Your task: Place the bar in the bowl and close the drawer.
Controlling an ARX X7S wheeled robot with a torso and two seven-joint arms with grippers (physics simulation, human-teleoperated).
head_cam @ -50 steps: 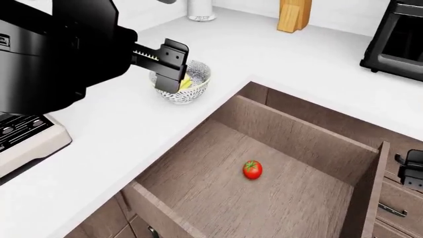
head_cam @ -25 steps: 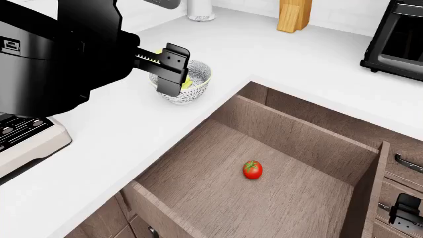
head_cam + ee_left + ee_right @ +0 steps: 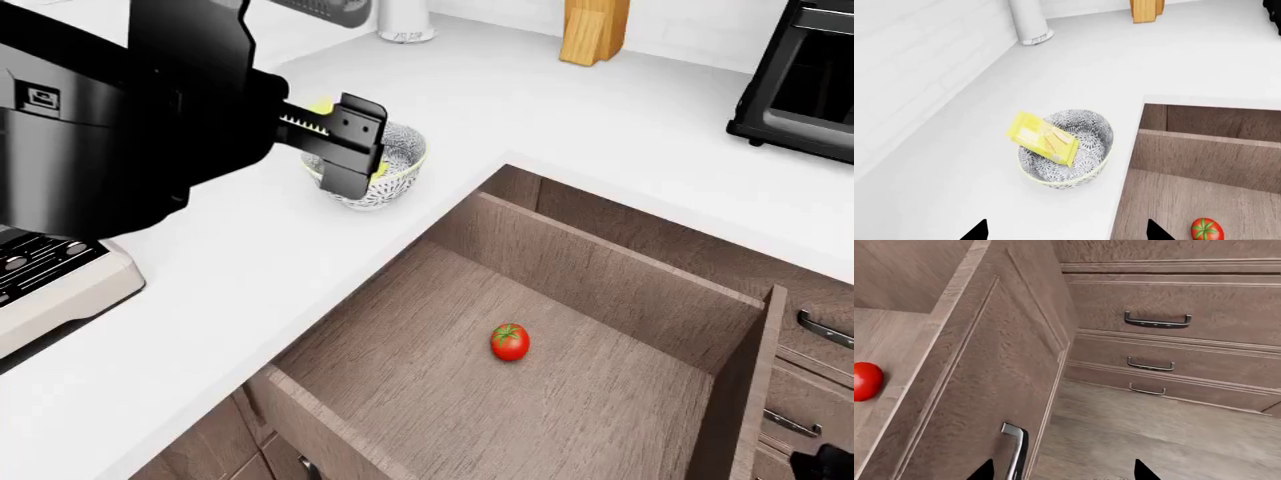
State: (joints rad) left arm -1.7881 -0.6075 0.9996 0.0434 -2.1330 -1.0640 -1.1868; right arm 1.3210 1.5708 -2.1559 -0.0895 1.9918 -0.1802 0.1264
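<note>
Bar [image 3: 1043, 139] now lying tilted in the bowl [image 3: 1091, 159] — first half judged done. Left gripper [image 3: 1062, 231] hovering above, jaws spread wide and empty. Right gripper [image 3: 1059, 469] dropped low since a second ago, open, empty, near the handle [image 3: 1014, 452] of the open drawer [image 3: 587, 280]. White counter [image 3: 240, 250], tomato [image 3: 510, 341] inside the drawer.

Drawer [image 3: 587, 300] matt brown wood-grain; bowl [image 3: 1074, 155] glossy speckled ceramic; bar [image 3: 1042, 138] yellow wrapper.
</note>
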